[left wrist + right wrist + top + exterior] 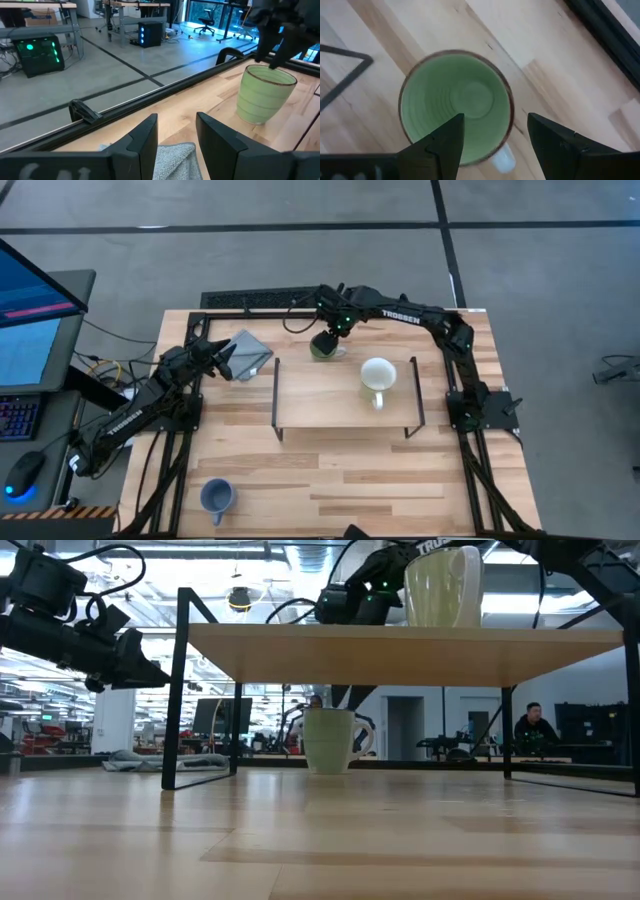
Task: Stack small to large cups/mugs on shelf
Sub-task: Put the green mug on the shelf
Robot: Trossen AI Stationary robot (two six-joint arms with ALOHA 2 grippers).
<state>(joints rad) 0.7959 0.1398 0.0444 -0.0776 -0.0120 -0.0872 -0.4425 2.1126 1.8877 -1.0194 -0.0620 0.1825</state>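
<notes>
— Sitting on the tabletop just behind the shelf's back edge is the green mug, upright, mouth open to the ceiling. Where are the other two?

— The cream-white mug stands upright on the shelf board, toward its right half, handle pointing to the front. The blue mug is well apart from both, down at the front left of the table.

— And the right gripper?

— It hangs directly over the green mug, pointing down. Its jaws are spread wide; one finger sits over the mug's rim and inner wall, the other outside the rim, above the handle side. Whether either finger touches the mug, I cannot tell. It holds nothing.

— The left one?

— The left gripper waits at the back left of the table, over the folded grey cloth. Its jaws are parted with only a narrow gap between them, nothing held. From its wrist view the green mug shows farther off, with the right arm's dark fingers above it.
</notes>
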